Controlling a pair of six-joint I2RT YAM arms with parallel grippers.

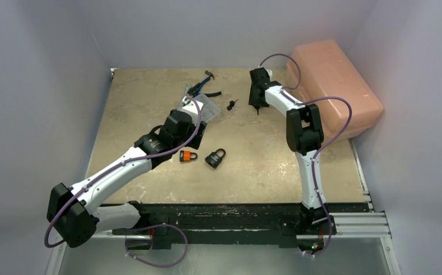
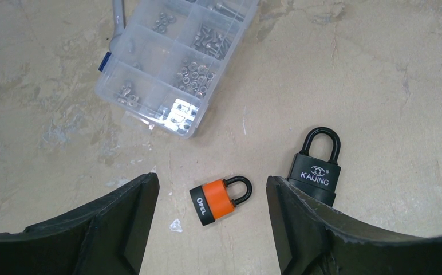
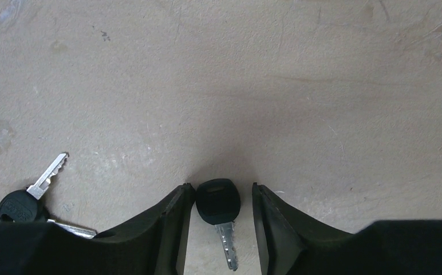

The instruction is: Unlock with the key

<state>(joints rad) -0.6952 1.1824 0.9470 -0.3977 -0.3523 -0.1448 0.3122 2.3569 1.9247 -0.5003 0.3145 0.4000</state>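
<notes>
2 pincers are released. The orange padlock (image 2: pixel 218 200) is seen under the left pincer (image 2: pixel 212 182), mid surface (image 1: pixel 264 166). The black key (image 3: pixel 218 203) is flanked by the right pincer (image 3: pixel 221 188), near the far edge.

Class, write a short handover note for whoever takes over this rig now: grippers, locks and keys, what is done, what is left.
Left gripper open, hovering over the orange padlock; black padlock lies beside it.
Right gripper open, straddling a black-headed key on the table; other keys lie nearby.
Done: both arms positioned.
To do: grasp key and lock, insert, turn; both padlocks look closed.
</notes>
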